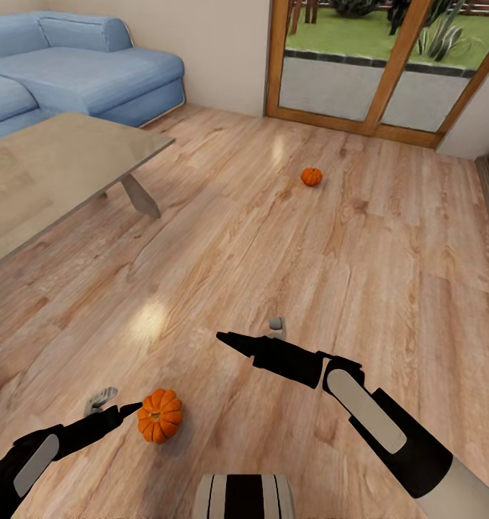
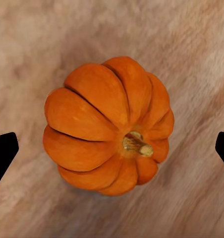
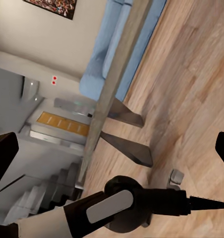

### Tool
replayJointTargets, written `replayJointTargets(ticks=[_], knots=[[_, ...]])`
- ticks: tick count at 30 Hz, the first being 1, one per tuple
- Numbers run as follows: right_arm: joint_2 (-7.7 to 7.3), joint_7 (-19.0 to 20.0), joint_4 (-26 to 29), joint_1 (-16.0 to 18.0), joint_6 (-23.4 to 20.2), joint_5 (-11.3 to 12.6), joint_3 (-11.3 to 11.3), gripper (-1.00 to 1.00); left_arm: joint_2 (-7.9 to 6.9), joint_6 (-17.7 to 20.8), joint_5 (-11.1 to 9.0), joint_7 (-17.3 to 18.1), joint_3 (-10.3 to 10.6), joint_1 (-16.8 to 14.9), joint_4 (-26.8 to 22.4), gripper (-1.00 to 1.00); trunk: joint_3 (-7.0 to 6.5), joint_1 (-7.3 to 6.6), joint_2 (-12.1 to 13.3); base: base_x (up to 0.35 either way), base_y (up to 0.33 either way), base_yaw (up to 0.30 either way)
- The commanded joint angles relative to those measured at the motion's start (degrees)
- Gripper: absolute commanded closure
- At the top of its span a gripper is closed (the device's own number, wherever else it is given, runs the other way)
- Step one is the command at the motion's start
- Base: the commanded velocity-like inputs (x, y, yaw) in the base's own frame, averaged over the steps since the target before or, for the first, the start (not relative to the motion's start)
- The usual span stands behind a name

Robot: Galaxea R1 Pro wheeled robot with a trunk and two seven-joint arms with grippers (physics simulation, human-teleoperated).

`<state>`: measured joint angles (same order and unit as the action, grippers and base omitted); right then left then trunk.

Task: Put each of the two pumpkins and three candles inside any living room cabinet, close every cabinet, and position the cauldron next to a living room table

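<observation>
Orange pumpkin (image 1: 160, 415) lies on the wood floor (image 1: 273, 238) between the spread jaws of the left gripper (image 2: 112, 148), reaching low, not clamped. Right gripper (image 3: 112, 148) extends forward, open and empty. Second pumpkin (image 1: 311, 176) sits far off.

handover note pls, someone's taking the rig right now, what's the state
Left pincer: open, straddling the near small orange ribbed pumpkin on the wooden plank floor, not touching it.
Right pincer: holds nothing; open or shut unclear.
Second orange pumpkin sits farther off on the floor, towards the wood-framed glass door.
Grey-topped low table is ahead to the left.
Done: nothing stowed yet that shows here.
Left: both pumpkins, candles, cabinets, cauldron.
</observation>
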<state>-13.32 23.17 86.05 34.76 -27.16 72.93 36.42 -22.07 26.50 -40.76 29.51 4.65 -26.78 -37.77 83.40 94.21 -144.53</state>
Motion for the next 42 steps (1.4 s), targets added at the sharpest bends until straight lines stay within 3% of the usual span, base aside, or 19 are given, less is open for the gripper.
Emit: replayJointTargets(ticks=[1,14,20,33,42], knots=[[-0.04,-0.04,-0.08,0.04,-0.19,0.39,0.05,-1.00,0.03,0.33,-0.42,-0.06,0.18,-0.02,-0.04,-1.00,0.26,0.01,-0.03,0.000,0.000,0.000],[-0.01,-0.17,-0.58,0.04,-0.09,-0.12,0.05,-1.00,-0.17,0.31,-0.26,0.22,0.27,-0.02,-0.11,-1.00,3.14,0.35,-0.20,0.000,0.000,0.000],[0.02,-0.22,-0.63,0.04,-0.09,-0.16,0.05,-1.00,-0.33,0.31,0.26,4.37,0.35,-0.02,-0.11,-1.00,4.47,0.50,-0.29,0.000,0.000,0.000],[0.10,-1.63,-0.71,0.04,-0.01,-0.24,0.05,-1.00,-0.43,0.31,0.33,4.94,0.27,-0.02,-0.16,-1.00,7.35,0.84,-0.46,0.000,0.000,0.000],[0.18,-1.72,-0.71,0.04,0.00,-0.25,0.05,-1.00,-0.51,0.31,0.31,5.83,0.27,-0.02,-0.19,-1.00,8.24,0.94,-0.51,0.000,0.000,0.000]])
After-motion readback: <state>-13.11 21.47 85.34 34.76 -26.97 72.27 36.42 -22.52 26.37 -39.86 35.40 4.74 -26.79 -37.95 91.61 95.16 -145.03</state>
